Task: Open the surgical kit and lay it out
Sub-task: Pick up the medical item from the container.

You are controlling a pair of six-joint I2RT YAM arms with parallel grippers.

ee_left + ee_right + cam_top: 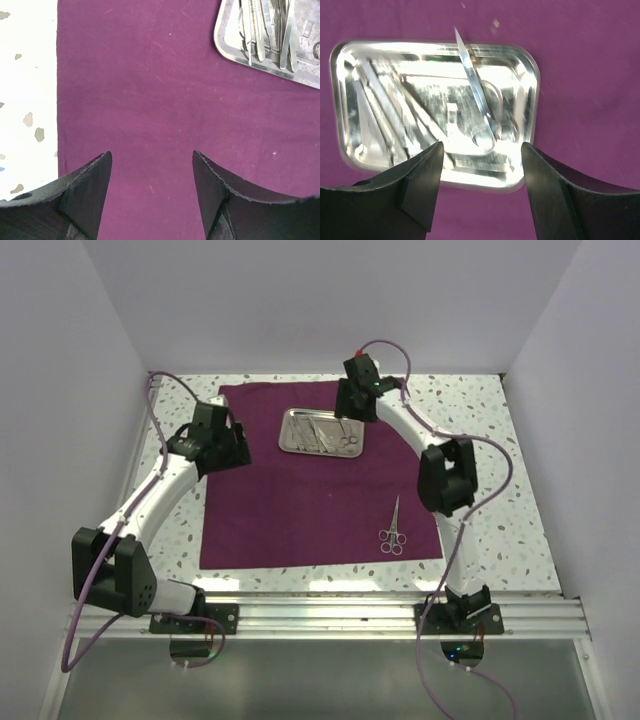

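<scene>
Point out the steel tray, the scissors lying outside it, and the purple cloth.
steel tray (pixel 288 432): overhead view, bare left end of its floor.
scissors (pixel 394 524): overhead view, near the pivot.
purple cloth (pixel 290 510): overhead view, bare middle area.

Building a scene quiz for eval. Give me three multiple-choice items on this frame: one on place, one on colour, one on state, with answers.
1. Relative to the steel tray, where do the loose scissors lie?
A inside it; B beneath it; C outside it, on the cloth, toward the near right.
2. What colour is the cloth?
A dark purple; B green; C white.
3. The right gripper is:
A shut on the scissors; B open and empty above the tray; C shut on the cloth's edge.

Answers: 1 C, the top view shows them alone on the cloth, apart from the tray. 2 A, every view shows purple. 3 B, its wrist view shows the jaws apart with nothing between them.
</scene>
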